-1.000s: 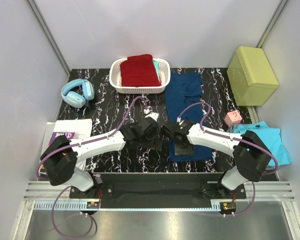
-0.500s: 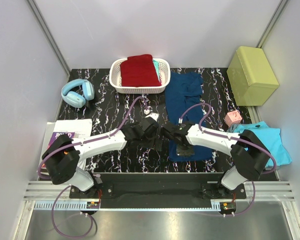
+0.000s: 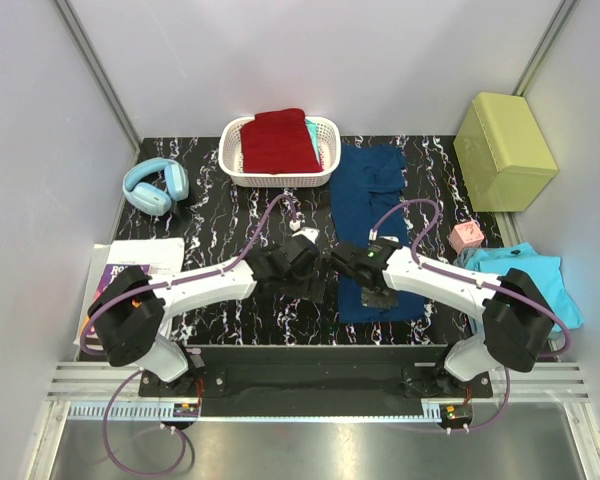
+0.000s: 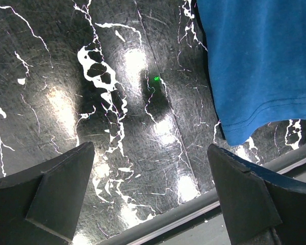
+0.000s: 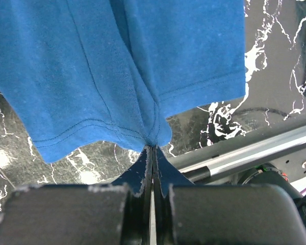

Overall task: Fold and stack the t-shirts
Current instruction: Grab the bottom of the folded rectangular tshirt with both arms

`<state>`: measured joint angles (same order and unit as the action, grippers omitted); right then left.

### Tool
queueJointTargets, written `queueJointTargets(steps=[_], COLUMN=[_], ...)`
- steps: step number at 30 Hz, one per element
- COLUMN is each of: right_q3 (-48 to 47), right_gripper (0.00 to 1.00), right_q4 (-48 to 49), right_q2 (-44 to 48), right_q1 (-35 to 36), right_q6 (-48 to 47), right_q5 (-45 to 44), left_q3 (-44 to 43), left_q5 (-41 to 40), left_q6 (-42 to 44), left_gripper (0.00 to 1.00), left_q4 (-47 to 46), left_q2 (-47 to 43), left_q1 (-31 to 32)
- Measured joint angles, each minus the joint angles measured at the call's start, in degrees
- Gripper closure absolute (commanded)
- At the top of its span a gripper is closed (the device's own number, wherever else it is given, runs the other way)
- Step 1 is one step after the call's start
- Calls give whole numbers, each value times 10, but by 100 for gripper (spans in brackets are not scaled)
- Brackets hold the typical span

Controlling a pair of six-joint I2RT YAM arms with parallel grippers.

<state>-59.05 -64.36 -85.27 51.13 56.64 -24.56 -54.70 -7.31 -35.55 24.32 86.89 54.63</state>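
Note:
A navy blue t-shirt lies lengthwise on the black marbled table, right of centre. My right gripper is shut on its near hem, and the cloth bunches into the closed fingertips. My left gripper hovers open over bare table, just left of the shirt's near-left corner, with nothing between its fingers. A dark red t-shirt lies folded in the white basket. A turquoise t-shirt lies crumpled at the right edge.
Blue headphones lie at the back left, and a book on papers sits near the left arm. A yellow-green box stands at the back right, with a small pink cube below it. The table's metal front rail is close.
The right gripper has closed on the blue shirt's near hem and its arm has shifted slightly to the right. The left gripper stays open, almost unmoved.

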Motion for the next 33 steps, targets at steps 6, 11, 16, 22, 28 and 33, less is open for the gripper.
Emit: queueJointTargets(steps=[6, 11, 16, 22, 28, 33], right_q3=[0, 5, 8, 9, 30, 10], right_gripper=[100, 100, 100, 100, 56, 25], right_q4=[-16, -31, -59, -76, -58, -62], right_q2=[-5, -9, -11, -29, -39, -3], right_q1=[0, 0, 0, 0, 0, 1], right_q6=[15, 32, 54, 78, 87, 81], right_q5=[0, -1, -7, 3, 33, 19], left_q3=[0, 0, 0, -7, -10, -11], left_q5=[2, 3, 3, 9, 13, 15], left_q6=[0, 0, 0, 0, 2, 8], left_gripper=[1, 1, 1, 1, 1, 1], left_q4=[0, 0, 0, 0, 0, 0], left_q2=[6, 6, 7, 25, 32, 32], left_q1=[0, 0, 0, -1, -2, -2])
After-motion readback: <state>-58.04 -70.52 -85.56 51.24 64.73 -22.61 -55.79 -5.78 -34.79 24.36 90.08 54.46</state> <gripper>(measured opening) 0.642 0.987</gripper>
